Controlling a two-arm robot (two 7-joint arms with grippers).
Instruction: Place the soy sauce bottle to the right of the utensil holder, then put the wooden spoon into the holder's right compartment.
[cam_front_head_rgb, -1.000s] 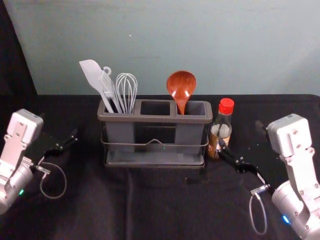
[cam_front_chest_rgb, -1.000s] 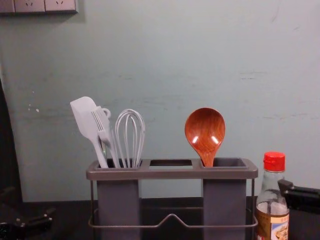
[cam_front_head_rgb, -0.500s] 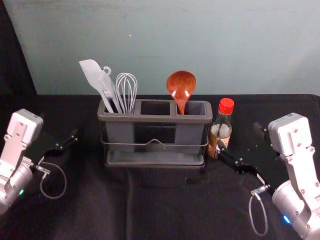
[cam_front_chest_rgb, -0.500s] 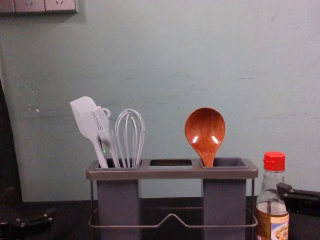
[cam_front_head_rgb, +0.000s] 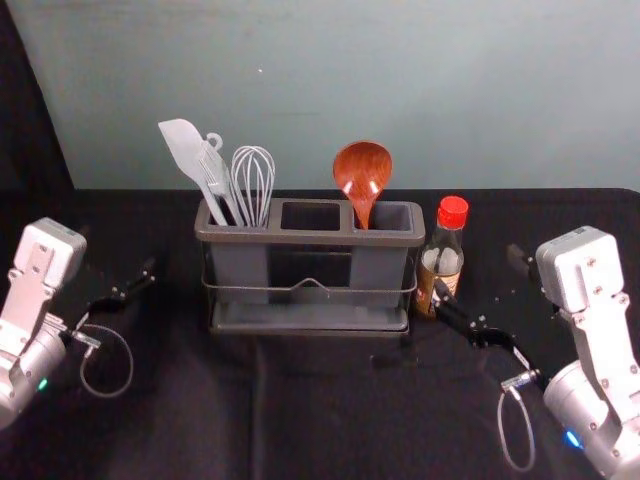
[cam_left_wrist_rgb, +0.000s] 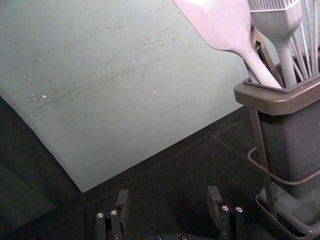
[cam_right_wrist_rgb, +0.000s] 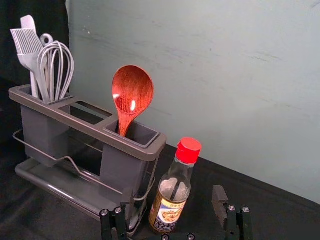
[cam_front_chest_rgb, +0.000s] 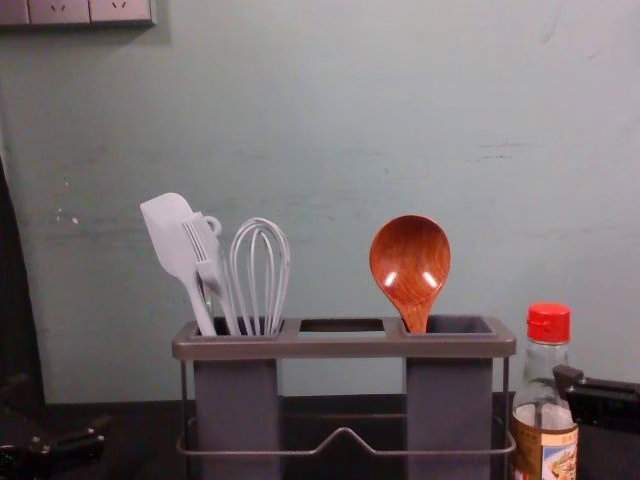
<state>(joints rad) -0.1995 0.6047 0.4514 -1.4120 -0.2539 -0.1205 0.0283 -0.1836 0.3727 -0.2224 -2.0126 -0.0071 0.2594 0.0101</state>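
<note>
The soy sauce bottle (cam_front_head_rgb: 442, 262) stands upright just right of the utensil holder (cam_front_head_rgb: 312, 237). The wooden spoon (cam_front_head_rgb: 363, 175) rests bowl-up in the holder's right compartment, its handle's lower part hidden. My right gripper (cam_front_head_rgb: 483, 275) is open beside the bottle, one finger overlapping the bottle's front right side in the head view. In the right wrist view, the bottle (cam_right_wrist_rgb: 172, 192) shows beyond and between the spread fingers of the right gripper (cam_right_wrist_rgb: 172, 196); contact cannot be told. Left of the holder, my left gripper (cam_front_head_rgb: 116, 255) is open; its fingers (cam_left_wrist_rgb: 215, 197) hold nothing at the left gripper (cam_left_wrist_rgb: 169, 196).
A white spatula (cam_front_head_rgb: 184, 150), a brush and a whisk (cam_front_head_rgb: 253, 180) stand in the holder's left compartment. The middle compartment (cam_front_head_rgb: 311, 216) holds no utensil. Behind the black-covered table (cam_front_head_rgb: 320, 410) rises a pale wall.
Compared with a second ago, my right gripper has shifted very slightly, sitting a touch lower in the chest view. The bottle, spoon, holder and left arm look unmoved.
</note>
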